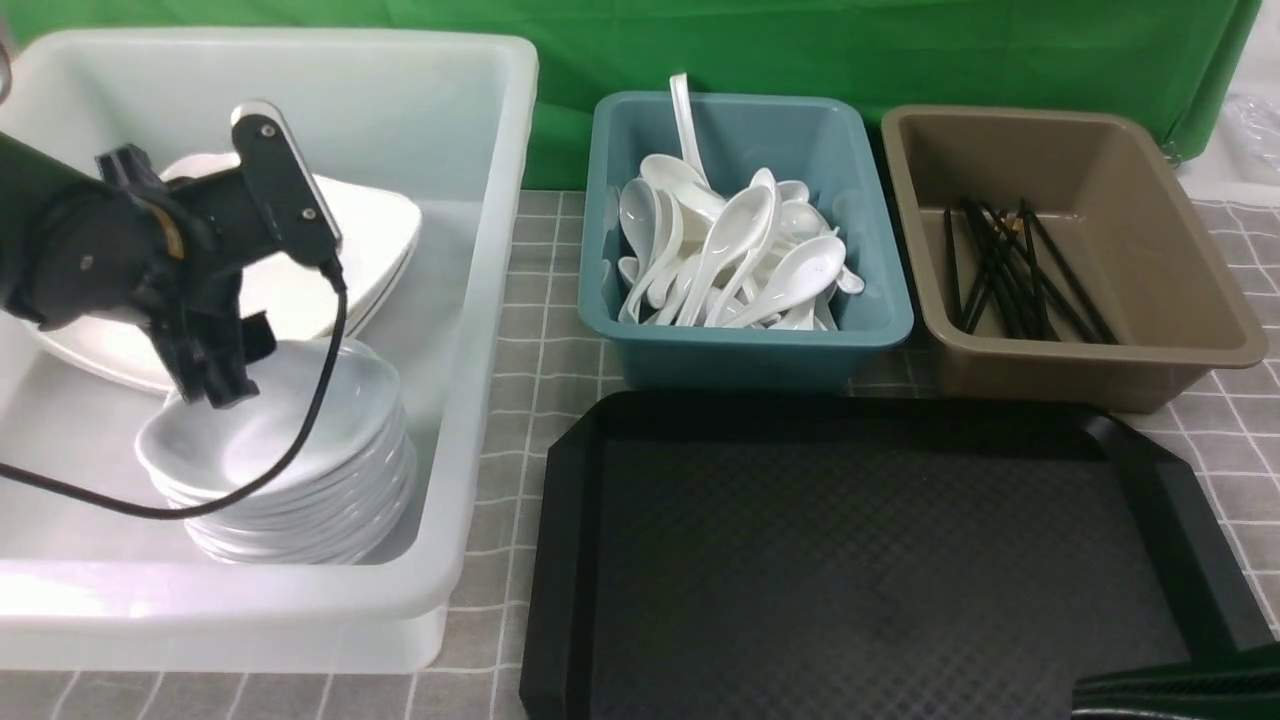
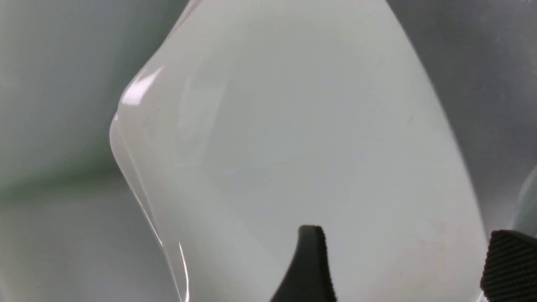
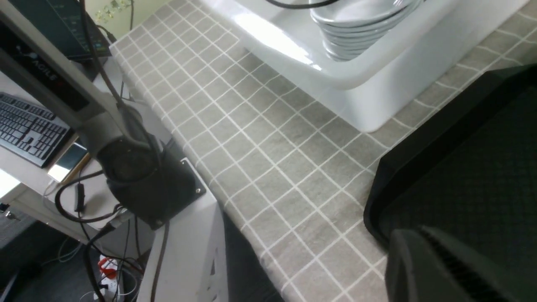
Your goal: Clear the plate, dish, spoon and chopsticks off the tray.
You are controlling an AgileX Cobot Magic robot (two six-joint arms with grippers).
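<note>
The black tray (image 1: 880,560) lies bare at the front, and its corner shows in the right wrist view as the tray (image 3: 482,159). My left gripper (image 1: 215,385) hangs open inside the white tub, just above the large white plates, beside a stack of small white dishes; the top dish (image 1: 290,430) lies free on the stack. In the left wrist view a large white plate fills the space under the left gripper (image 2: 407,235), with nothing between the jaws. The large white plates (image 1: 370,240) are stacked behind the small dishes. Spoons (image 1: 740,250) fill the teal tub. Chopsticks (image 1: 1010,270) lie in the brown tub. My right gripper (image 1: 1180,690) is shut and empty at the tray's near right corner, seen as the right gripper (image 3: 423,235).
The white tub (image 1: 490,300) stands on the left, the teal tub (image 1: 750,350) in the middle back and the brown tub (image 1: 1200,300) at the back right. A black cable (image 1: 300,440) from the left wrist drapes over the dish stack. The table edge (image 3: 235,209) drops off beside the robot's base.
</note>
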